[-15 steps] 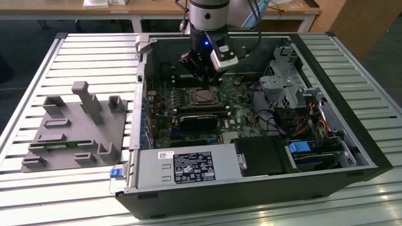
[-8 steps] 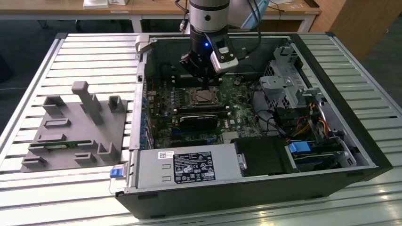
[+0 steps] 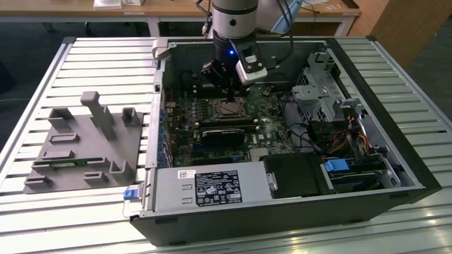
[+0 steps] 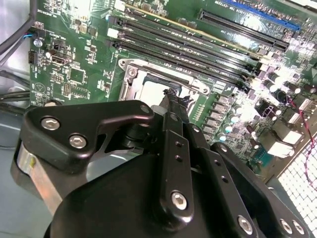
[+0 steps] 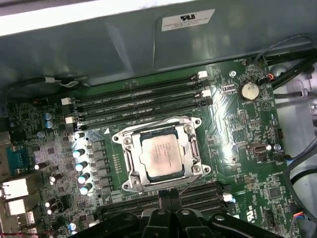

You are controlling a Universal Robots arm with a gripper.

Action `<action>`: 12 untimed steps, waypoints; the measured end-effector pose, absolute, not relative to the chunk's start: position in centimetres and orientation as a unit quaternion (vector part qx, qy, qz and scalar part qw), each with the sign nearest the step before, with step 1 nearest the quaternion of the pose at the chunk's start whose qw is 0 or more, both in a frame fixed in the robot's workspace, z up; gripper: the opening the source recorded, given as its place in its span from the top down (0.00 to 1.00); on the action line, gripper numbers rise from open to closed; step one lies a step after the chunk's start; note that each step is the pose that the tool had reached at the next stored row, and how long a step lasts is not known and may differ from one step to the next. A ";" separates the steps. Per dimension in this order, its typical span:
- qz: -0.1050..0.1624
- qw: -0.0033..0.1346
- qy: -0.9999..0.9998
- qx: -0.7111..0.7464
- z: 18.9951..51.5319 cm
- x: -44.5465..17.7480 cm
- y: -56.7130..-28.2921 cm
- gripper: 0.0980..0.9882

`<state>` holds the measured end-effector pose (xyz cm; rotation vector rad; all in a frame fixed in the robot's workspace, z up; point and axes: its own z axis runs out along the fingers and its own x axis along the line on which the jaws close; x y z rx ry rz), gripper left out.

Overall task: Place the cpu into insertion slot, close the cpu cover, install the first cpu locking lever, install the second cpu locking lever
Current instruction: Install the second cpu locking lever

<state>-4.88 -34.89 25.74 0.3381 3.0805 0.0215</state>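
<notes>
CPU (image 5: 161, 157) seated in insertion slot (image 5: 132, 167), dull silver top showing through the window of the cpu cover (image 5: 190, 148), which lies flat over it. Step in hand, by my judgement: the locking levers. Gripper (image 5: 167, 197) hovers at the socket's edge, just beside a thin wire lever (image 5: 184, 186). Claw looks clenched, fingertips together, grasping nothing visible. Next move calls for a precise hook on the wire. Lever ends hard to make out; in the second wrist view the gripper body hides half the socket.
</notes>
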 end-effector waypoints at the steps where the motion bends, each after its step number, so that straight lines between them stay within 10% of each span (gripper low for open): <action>1: 0.009 0.021 0.994 0.109 25.7 -4.9 -35.0 1.00; 12: 0.034 0.018 0.993 0.110 25.1 -5.2 -35.8 1.00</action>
